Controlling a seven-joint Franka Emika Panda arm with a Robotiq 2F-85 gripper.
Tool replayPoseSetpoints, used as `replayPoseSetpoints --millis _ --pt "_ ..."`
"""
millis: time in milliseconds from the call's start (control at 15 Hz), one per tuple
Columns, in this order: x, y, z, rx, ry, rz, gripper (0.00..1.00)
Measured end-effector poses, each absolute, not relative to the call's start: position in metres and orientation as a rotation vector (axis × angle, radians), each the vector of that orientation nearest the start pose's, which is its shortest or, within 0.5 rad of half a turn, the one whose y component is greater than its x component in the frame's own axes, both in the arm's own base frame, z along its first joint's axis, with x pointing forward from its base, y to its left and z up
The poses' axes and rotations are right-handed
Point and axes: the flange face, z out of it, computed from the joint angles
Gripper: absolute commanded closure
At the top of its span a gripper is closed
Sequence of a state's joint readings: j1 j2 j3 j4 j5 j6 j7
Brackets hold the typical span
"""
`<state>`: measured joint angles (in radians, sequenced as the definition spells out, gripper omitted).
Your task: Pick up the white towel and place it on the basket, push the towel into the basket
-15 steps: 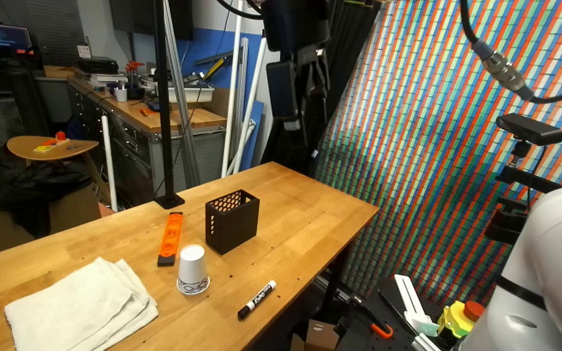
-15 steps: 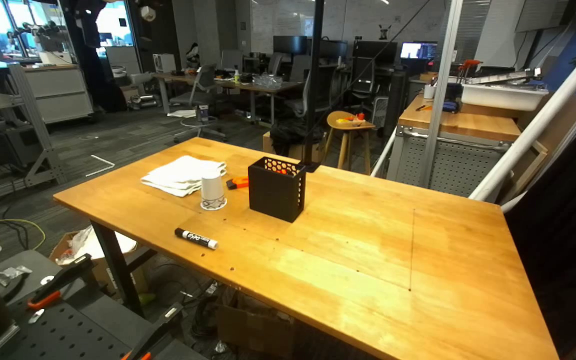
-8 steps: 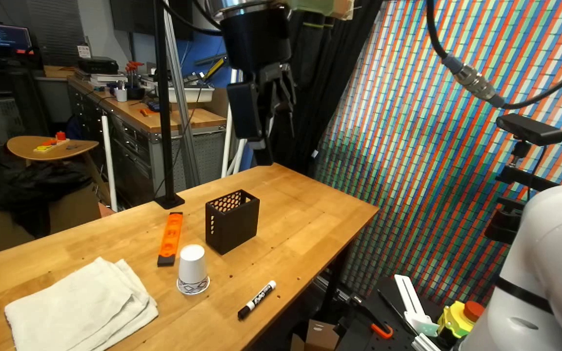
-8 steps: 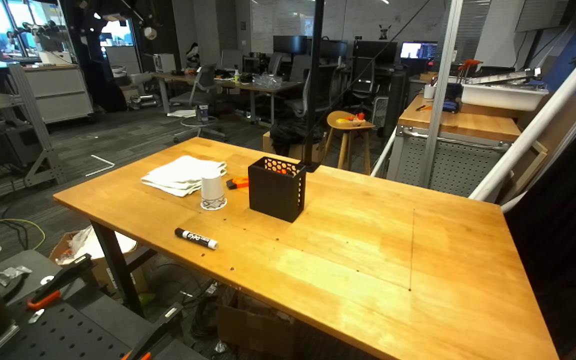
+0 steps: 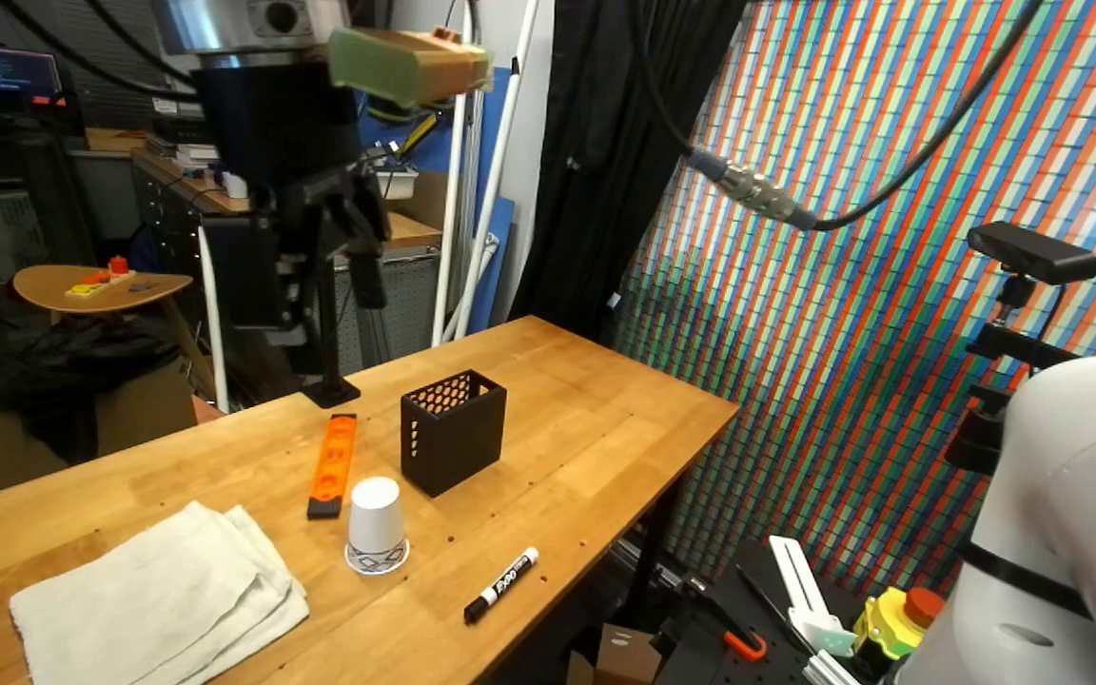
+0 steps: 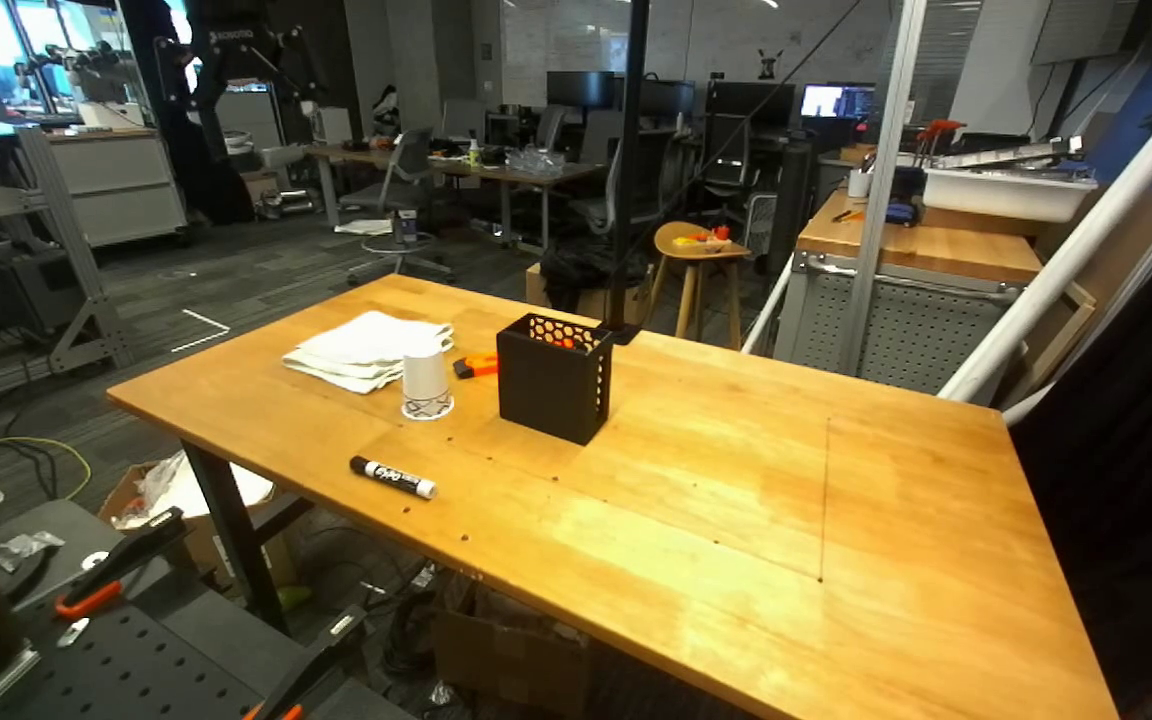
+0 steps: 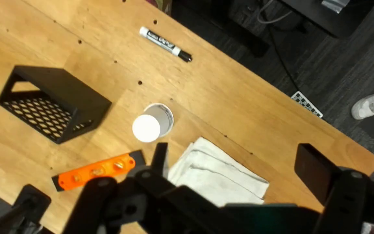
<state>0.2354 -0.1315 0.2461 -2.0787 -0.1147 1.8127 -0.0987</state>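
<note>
The white towel (image 5: 153, 599) lies folded flat on the wooden table in both exterior views (image 6: 366, 350). The black basket (image 5: 467, 438) stands upright on the table, open at the top, with honeycomb holes in one side; it also shows in an exterior view (image 6: 546, 390) and the wrist view (image 7: 67, 83). My gripper (image 5: 337, 323) hangs well above the table, pointing down. In the wrist view its fingers stand wide apart with nothing between them (image 7: 234, 159). The towel (image 7: 216, 172) shows below, between the fingers, partly hidden by the gripper body.
An upside-down paper cup (image 5: 377, 518) stands between towel and basket. An orange level (image 5: 333, 464) lies beside the cup. A black-and-white marker (image 5: 500, 585) lies near the table edge. A black pole (image 6: 626, 200) rises at the table's far edge.
My gripper has moved sideways past the basket toward the towel's side of the table and come somewhat lower. The towel, basket, cup, level and marker have not moved.
</note>
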Motion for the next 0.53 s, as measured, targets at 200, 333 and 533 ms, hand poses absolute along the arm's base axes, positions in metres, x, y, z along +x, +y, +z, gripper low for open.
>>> replayPoseSetpoints --millis 200,333,533 --pt "0.482 0.255 0.464 -3.09 -1.163 0.123 0.0" --pt "0.509 0.266 0.458 -3.052 -1.281 0.08 0.0" --pt "0.548 0.28 0.444 -2.978 -1.442 0.007 0.0"
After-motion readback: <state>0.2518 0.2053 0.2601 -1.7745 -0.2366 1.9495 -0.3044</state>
